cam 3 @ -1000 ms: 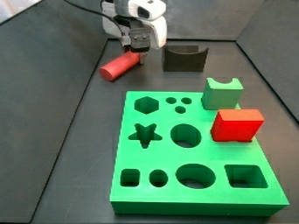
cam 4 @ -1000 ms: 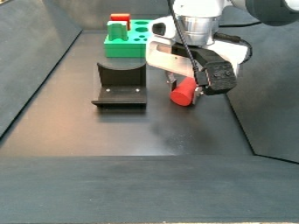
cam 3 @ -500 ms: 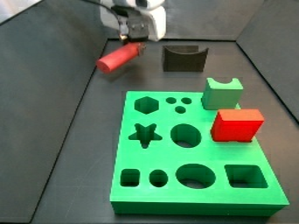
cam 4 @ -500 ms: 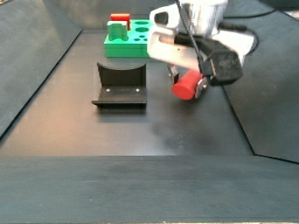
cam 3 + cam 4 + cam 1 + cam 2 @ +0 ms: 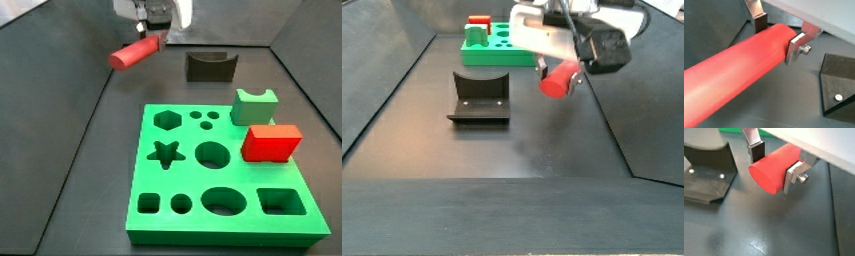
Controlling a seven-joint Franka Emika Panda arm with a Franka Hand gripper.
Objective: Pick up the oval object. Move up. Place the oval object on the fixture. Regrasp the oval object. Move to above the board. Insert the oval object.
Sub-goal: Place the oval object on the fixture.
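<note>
Peg [image 5: 135,53]: salmon-red, oval in section, held clear of the floor and tilted, near the far end of the enclosure, to one side of the fixture [image 5: 210,66].

Gripper [image 5: 158,34]: jaws closed on the peg near one end; both wrist views show silver fingers [image 5: 799,47] pressed against opposite sides of it [image 5: 777,169].

Fixture: dark block with curved notch on top, standing on a base plate [image 5: 480,107]; nothing rests in it.

Board [image 5: 225,176]: bright green slab with cut-out holes, lying flat. On it a light green notched block [image 5: 255,106] and a red cube [image 5: 273,142], just beside each other.

Surface: dark grey matte floor [image 5: 502,170], enclosed by dark sloping walls.

View notes: the board's full hole pattern appears in a side view only; a wrist view shows the peg's flat oval end face, another its long side [image 5: 741,65].
</note>
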